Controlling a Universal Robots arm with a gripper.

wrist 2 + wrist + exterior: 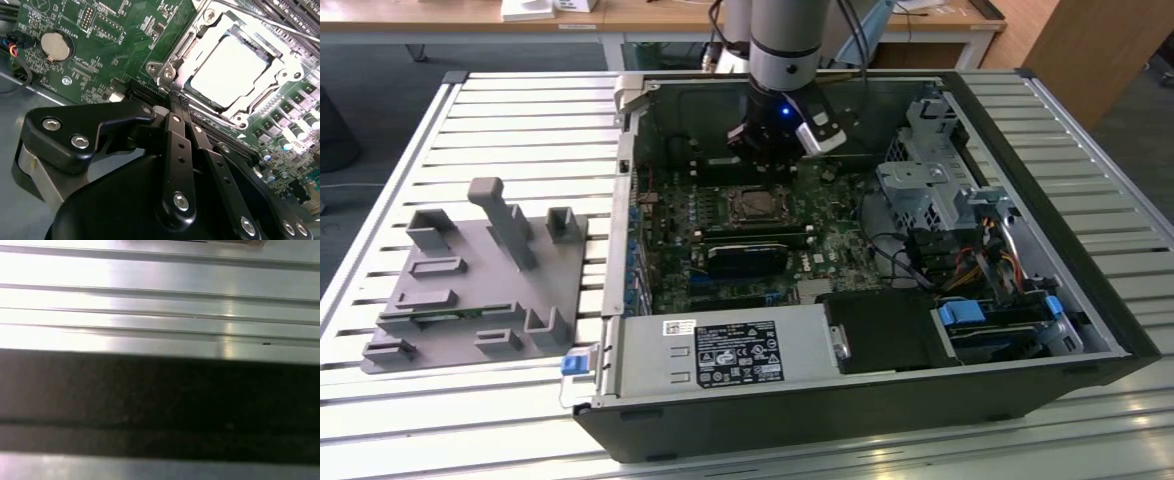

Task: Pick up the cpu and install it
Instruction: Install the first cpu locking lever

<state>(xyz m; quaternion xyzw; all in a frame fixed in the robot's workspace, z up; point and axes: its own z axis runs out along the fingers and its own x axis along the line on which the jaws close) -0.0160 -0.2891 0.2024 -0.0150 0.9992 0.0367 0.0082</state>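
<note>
cpu [231, 70] already sits flat in the socket [172, 67], looks light, stiff, fragile, so edge-grab only; hand [176, 102] at its 7 o'clock looks pinched closed, empty.

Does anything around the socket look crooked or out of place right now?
Nothing stands out. The cpu lies flat and square inside the socket frame in the second wrist view. The gripper hangs above the motherboard, beside the socket, in the exterior view.
</note>
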